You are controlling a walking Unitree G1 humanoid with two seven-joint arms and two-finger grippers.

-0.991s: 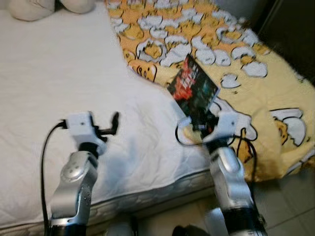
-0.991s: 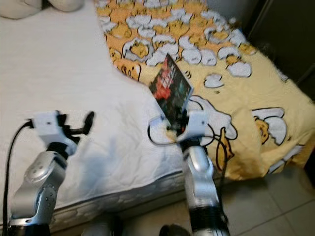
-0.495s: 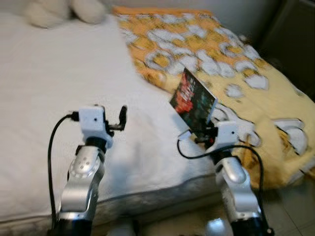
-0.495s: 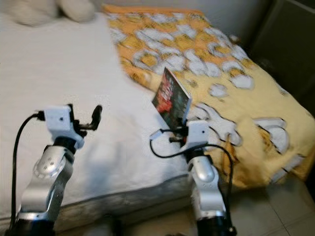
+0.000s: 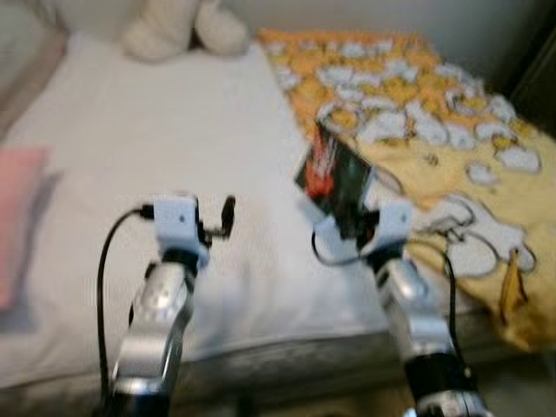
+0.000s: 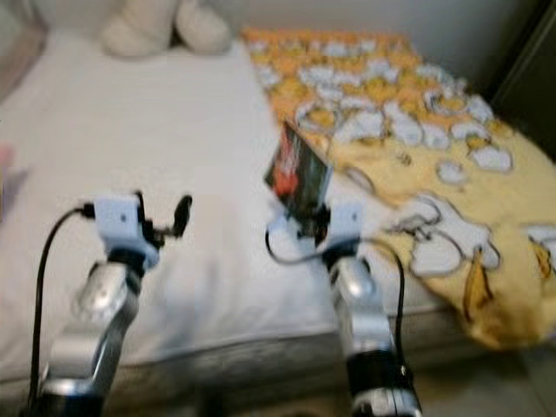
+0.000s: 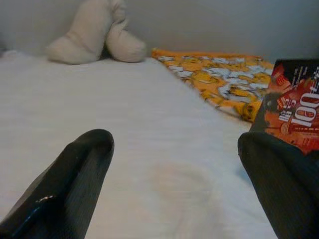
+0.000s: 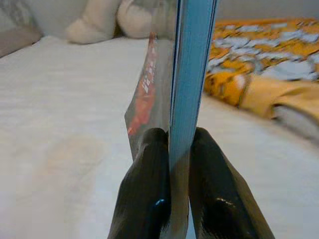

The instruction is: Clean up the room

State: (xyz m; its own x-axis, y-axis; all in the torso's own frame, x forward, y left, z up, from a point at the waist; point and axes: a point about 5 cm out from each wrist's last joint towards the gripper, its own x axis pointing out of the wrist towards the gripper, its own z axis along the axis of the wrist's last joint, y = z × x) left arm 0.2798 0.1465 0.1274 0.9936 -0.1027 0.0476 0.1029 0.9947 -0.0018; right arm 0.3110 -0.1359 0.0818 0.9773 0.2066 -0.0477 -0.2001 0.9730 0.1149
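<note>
My right gripper is shut on a thin book with a dark red and black cover, held upright over the white bed. In the right wrist view the book's blue edge stands clamped between the two black fingers. My left gripper is open over the white sheet, nothing between its fingers. The left wrist view has the book off to one side.
A yellow and orange patterned blanket covers the bed's right part and hangs over the edge. A cream plush toy lies at the head of the bed. A pink item lies at the left edge.
The camera has turned left and pulled back, bringing a pink item into view. The right gripper keeps the book raised; both arms have moved.
</note>
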